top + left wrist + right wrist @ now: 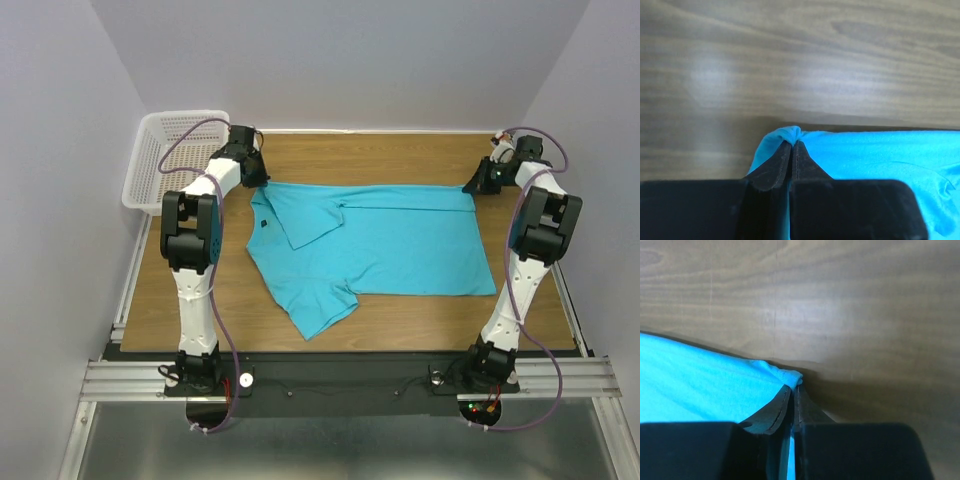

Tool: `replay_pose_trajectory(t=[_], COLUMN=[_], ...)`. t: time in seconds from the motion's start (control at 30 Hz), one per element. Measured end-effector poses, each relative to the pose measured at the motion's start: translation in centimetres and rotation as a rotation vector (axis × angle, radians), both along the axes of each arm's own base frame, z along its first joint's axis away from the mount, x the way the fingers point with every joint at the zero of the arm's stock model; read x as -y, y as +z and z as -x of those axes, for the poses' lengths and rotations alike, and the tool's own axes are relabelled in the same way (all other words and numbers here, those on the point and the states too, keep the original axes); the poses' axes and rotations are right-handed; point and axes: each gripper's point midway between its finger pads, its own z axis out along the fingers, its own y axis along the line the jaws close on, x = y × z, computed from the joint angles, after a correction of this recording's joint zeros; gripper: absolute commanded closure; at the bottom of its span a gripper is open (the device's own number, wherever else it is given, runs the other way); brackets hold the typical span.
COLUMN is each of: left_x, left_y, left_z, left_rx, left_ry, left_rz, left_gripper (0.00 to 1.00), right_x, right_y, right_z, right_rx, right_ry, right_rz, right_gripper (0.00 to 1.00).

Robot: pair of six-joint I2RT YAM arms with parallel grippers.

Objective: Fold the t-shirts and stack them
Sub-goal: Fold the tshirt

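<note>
One turquoise-blue t-shirt [385,240] lies spread on the wooden table, neck to the left, one sleeve folded over its chest and the other pointing toward the near edge. At the shirt's far left corner my left gripper [264,180] is shut on a pinch of the blue cloth [790,134]. My right gripper [472,186] is shut on the far right corner, where the hem [792,376] bunches between its black fingers [777,412]. Both grippers sit low at the table surface.
A white plastic mesh basket [170,155] stands at the far left corner, just behind the left arm. Bare wooden table [400,155] runs beyond the shirt to the back wall. Side walls close in on both sides.
</note>
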Motion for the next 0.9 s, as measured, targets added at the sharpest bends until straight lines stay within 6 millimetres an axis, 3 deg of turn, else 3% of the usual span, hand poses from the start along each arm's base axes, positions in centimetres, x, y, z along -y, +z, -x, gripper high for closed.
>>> replay_pose_trajectory(t=[0.07, 0.1, 0.27, 0.4, 0.53, 0.6, 0.7, 0.83, 0.9], left_x=[0.1, 0.1, -0.6, -1.1, -0.8, -0.4, 0.7, 2.2, 2.6], left_y=[0.1, 0.2, 0.3, 1.2, 2.6, 3.0, 3.4, 5.8, 8.2], left_z=[-1.0, -1.8, -3.7, -4.6, -5.3, -5.4, -5.0, -2.3, 0.2], left_rx=[0.004, 0.011, 0.018, 0.03, 0.055, 0.063, 0.067, 0.087, 0.121], left_ry=[0.005, 0.011, 0.036, 0.045, 0.029, 0.01, -0.039, -0.118, -0.154], left_rz=[0.002, 0.004, 0.002, -0.001, 0.012, 0.029, 0.07, 0.119, 0.133], left_gripper=[0.85, 0.76, 0.52, 0.38, 0.36, 0.35, 0.35, 0.32, 0.27], right_x=[-0.2, -0.3, 0.3, 1.9, 2.9, 2.6, 1.1, -2.8, -4.3], right_y=[-0.1, -0.1, 0.7, 0.8, 1.9, 3.0, 6.2, 11.4, 12.5], right_z=[-1.1, -1.5, -2.8, -3.3, -3.0, -2.2, 0.2, 5.7, 8.3], right_rx=[0.009, 0.014, 0.036, 0.038, 0.048, 0.06, 0.119, 0.257, 0.317], right_ry=[-0.001, -0.001, -0.027, -0.074, -0.094, -0.077, 0.007, 0.269, 0.41], right_rz=[-0.003, -0.009, 0.052, 0.138, 0.202, 0.212, 0.213, 0.225, 0.26], right_gripper=[0.77, 0.71, 0.57, 0.56, 0.56, 0.54, 0.45, 0.42, 0.42])
